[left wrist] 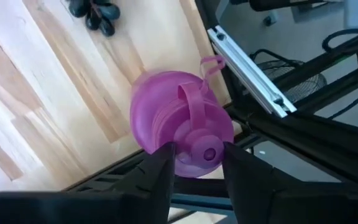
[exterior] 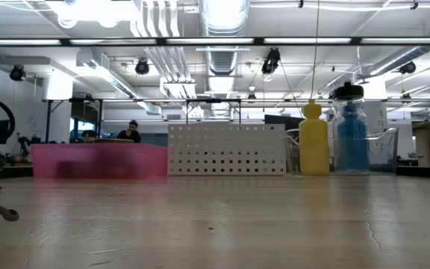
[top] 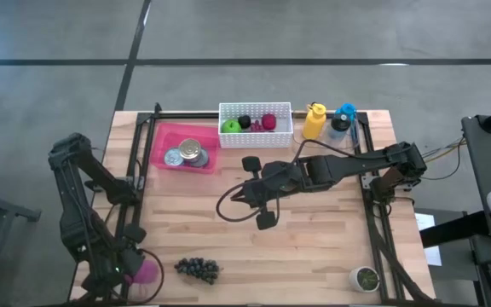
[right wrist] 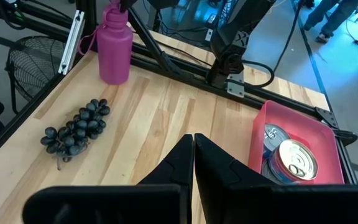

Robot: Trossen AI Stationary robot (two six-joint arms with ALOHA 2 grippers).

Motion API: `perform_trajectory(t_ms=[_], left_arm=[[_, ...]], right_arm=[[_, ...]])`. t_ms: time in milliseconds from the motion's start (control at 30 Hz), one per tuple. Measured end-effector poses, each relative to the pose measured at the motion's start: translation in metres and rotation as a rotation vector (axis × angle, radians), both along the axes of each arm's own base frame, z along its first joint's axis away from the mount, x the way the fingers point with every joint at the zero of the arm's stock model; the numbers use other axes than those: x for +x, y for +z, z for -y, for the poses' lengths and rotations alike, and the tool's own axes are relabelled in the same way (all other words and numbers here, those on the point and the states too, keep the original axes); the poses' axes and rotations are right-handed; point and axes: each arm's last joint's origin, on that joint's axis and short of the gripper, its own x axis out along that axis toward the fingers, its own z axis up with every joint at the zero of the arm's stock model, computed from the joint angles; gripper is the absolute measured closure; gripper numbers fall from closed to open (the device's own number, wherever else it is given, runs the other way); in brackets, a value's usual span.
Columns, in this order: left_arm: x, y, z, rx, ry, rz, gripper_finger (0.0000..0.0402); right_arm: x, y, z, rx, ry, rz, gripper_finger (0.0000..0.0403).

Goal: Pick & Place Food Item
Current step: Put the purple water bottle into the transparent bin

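Your left end effector (left wrist: 196,163) was part open around the pink bottle's cap at the tabletop (top: 314,247) corner. Grapes (top: 198,269) lay near it. Your right end effector (top: 239,193) was clenched, empty.

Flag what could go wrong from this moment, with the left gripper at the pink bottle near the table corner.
1. The left gripper straddles only the cap of the pink bottle; such a narrow hold may slip or tip it.
2. The bottle stands right by the table's metal frame rail, so a knock could push it off the edge.
3. The grapes lie close by; a toppled bottle could roll into them. The right gripper is shut over mid-table.
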Motion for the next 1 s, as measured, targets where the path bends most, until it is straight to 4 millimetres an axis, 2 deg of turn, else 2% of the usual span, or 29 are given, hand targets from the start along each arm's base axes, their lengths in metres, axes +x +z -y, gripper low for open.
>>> perform_trajectory(t_ms=[500, 1000], left_arm=[[0.0001, -0.0008, -0.0007, 0.003, 0.003, 0.020, 0.0278], [0.0004, -0.0006, -0.0009, 0.007, 0.004, 0.031, 0.0319]], right_arm=[[0.0001, 0.0002, -0.0002, 0.004, 0.004, 0.002, 0.0394], [0.0001, 0.0001, -0.0002, 0.003, 0.004, 0.001, 0.0394]])
